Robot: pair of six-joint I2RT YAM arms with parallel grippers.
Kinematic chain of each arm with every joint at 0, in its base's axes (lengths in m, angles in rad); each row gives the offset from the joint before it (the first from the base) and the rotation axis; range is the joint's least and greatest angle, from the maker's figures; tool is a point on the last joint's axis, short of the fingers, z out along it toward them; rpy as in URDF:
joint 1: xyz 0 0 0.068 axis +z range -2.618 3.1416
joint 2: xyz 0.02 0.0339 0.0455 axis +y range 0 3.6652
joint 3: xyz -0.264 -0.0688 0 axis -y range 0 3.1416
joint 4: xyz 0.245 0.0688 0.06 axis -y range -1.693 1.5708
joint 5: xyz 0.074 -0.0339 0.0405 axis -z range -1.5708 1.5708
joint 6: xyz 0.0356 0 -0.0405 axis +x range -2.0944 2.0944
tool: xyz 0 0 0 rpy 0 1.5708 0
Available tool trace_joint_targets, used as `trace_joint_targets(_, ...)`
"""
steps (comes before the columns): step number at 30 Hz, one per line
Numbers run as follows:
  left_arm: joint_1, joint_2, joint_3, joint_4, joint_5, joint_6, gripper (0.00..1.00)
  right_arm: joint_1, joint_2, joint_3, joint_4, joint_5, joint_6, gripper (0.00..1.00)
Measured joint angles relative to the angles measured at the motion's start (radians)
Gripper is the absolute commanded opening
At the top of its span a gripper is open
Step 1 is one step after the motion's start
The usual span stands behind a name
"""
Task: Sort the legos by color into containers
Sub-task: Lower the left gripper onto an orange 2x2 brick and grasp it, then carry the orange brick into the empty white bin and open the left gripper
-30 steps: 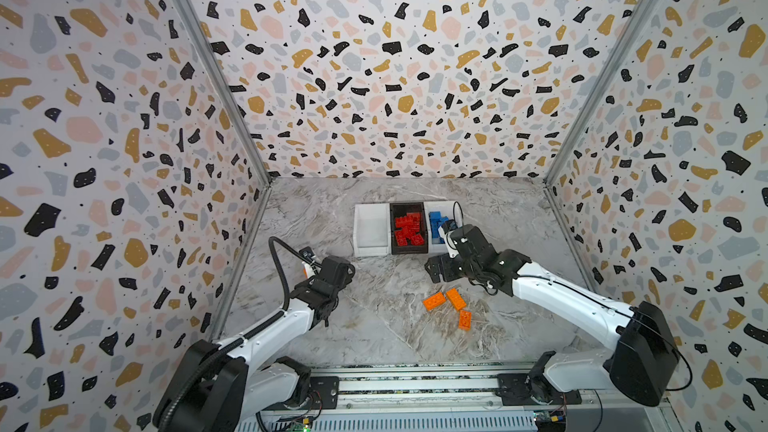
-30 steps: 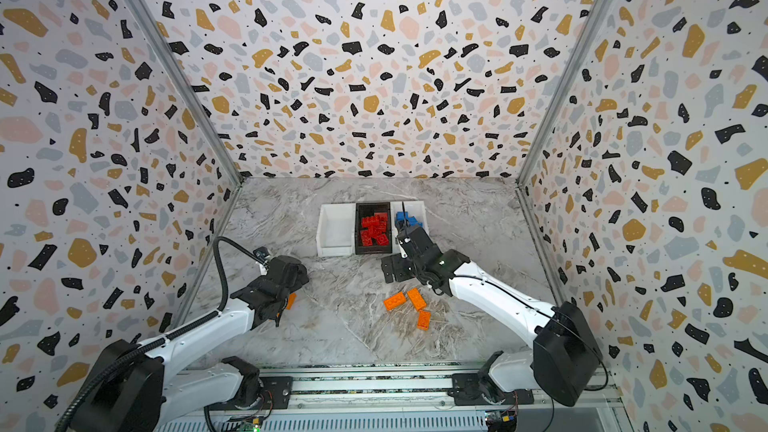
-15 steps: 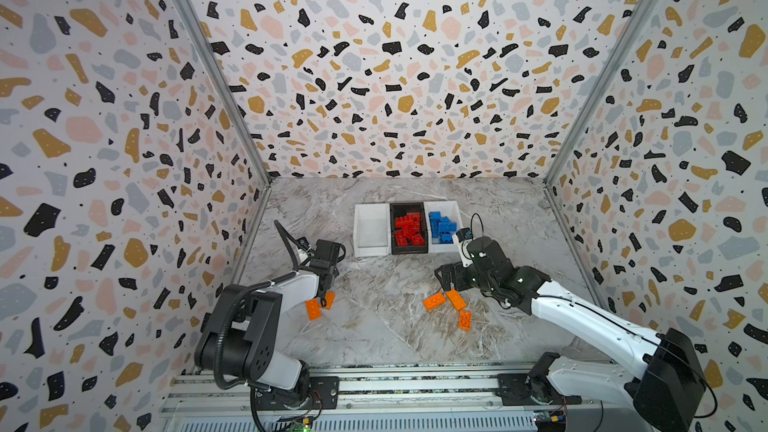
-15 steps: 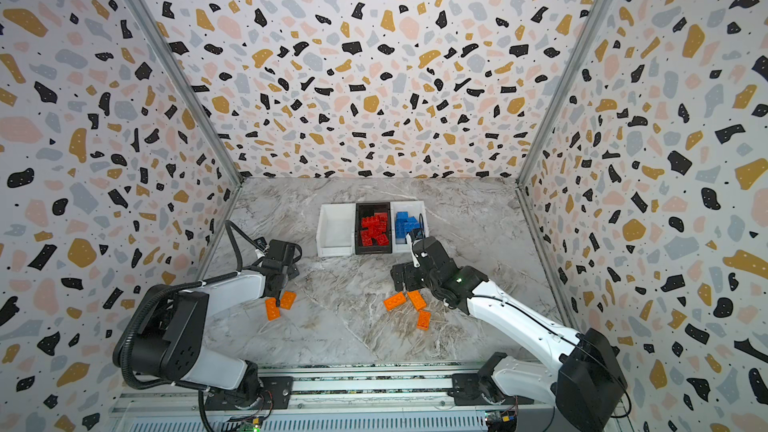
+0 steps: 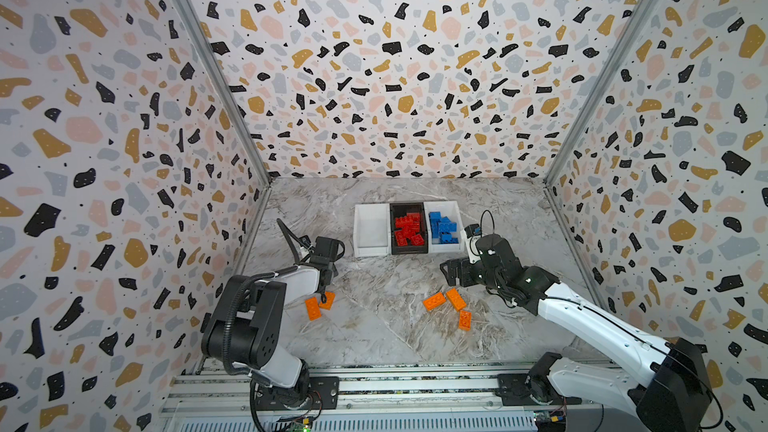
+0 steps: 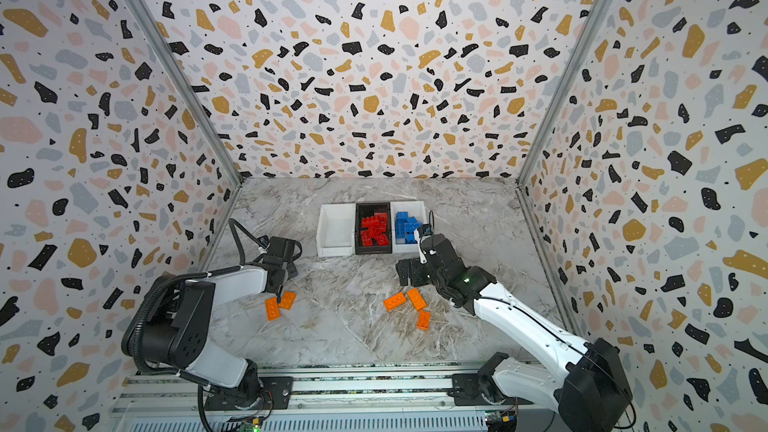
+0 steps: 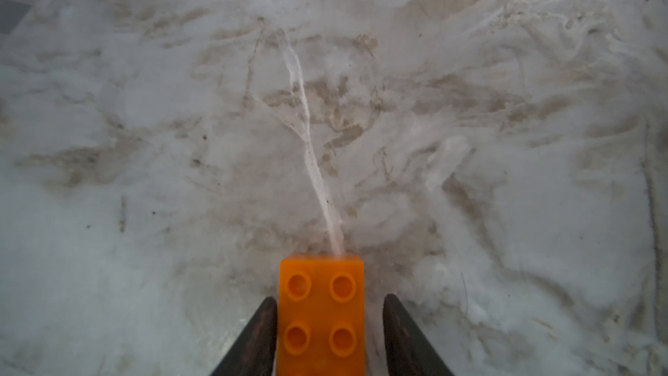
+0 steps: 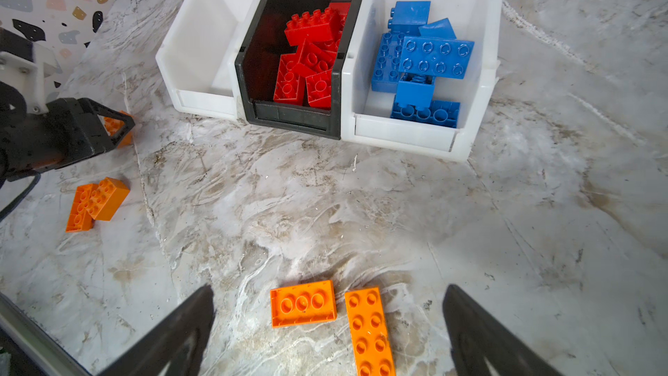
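L fingers [image 7: 261, 338] flanking orange lego [image 7: 321, 316] (grip unclear), R fingers [image 8: 173, 338] spread wide

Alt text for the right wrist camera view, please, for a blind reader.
Side by side on a marble table stand an empty white bin, a black bin of red bricks and a white bin of blue bricks. Nearer the camera, two orange bricks lie framed by the open right pincer; the left pincer is beside more orange bricks.
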Motion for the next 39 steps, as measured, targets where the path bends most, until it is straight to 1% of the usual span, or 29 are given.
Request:
trace_joint_targets(4, 0.000, -0.001, -0.006, 0.005, 0.009, 0.002, 0.21, 0.000, 0.025, 0.000, 0.003, -0.016, 0.000, 0.99)
trace_joint_targets(8, -0.002, -0.011, -0.006, -0.005, 0.027, 0.003, 0.16, 0.000, 0.031, 0.000, 0.004, -0.024, 0.003, 0.99)
trace_joint_targets(10, -0.019, -0.033, -0.003, -0.035, 0.027, 0.004, 0.16, 0.000, 0.030, 0.000, 0.004, -0.027, 0.005, 0.99)
trace_joint_targets(12, -0.063, -0.066, 0.024, -0.089, 0.018, 0.006, 0.17, 0.001, 0.028, 0.000, 0.004, -0.028, 0.008, 0.99)
trace_joint_targets(15, -0.153, -0.103, 0.129, -0.157, 0.000, 0.011, 0.18, 0.005, 0.013, 0.000, 0.003, -0.031, 0.016, 0.99)
trace_joint_targets(20, -0.266, -0.109, 0.319, -0.178, -0.031, 0.030, 0.21, 0.018, -0.033, -0.001, 0.003, -0.034, 0.026, 0.99)
trace_joint_targets(23, -0.294, -0.058, 0.403, -0.182, -0.036, 0.044, 0.23, 0.026, -0.060, -0.005, -0.001, -0.034, 0.032, 0.99)
trace_joint_targets(30, -0.297, 0.203, 0.576, -0.203, -0.033, 0.091, 0.25, 0.038, -0.130, -0.018, -0.045, -0.015, 0.049, 0.99)
trace_joint_targets(32, -0.297, 0.256, 0.606, -0.209, -0.026, 0.104, 0.27, 0.040, -0.154, -0.019, -0.058, -0.005, 0.054, 0.99)
trace_joint_targets(34, -0.297, 0.289, 0.631, -0.221, -0.020, 0.114, 0.35, 0.040, -0.177, -0.019, -0.069, 0.006, 0.062, 0.99)
trace_joint_targets(35, -0.297, 0.301, 0.645, -0.227, -0.017, 0.119, 0.44, 0.040, -0.186, -0.020, -0.074, 0.009, 0.066, 0.99)
trace_joint_targets(36, -0.297, 0.310, 0.660, -0.232, -0.014, 0.128, 0.55, 0.040, -0.193, -0.020, -0.079, 0.012, 0.068, 0.99)
trace_joint_targets(38, -0.297, 0.317, 0.684, -0.234, -0.008, 0.137, 0.67, 0.040, -0.198, -0.020, -0.087, 0.015, 0.073, 0.99)
trace_joint_targets(39, -0.297, 0.317, 0.693, -0.235, -0.003, 0.142, 0.71, 0.040, -0.198, -0.020, -0.092, 0.016, 0.075, 0.99)
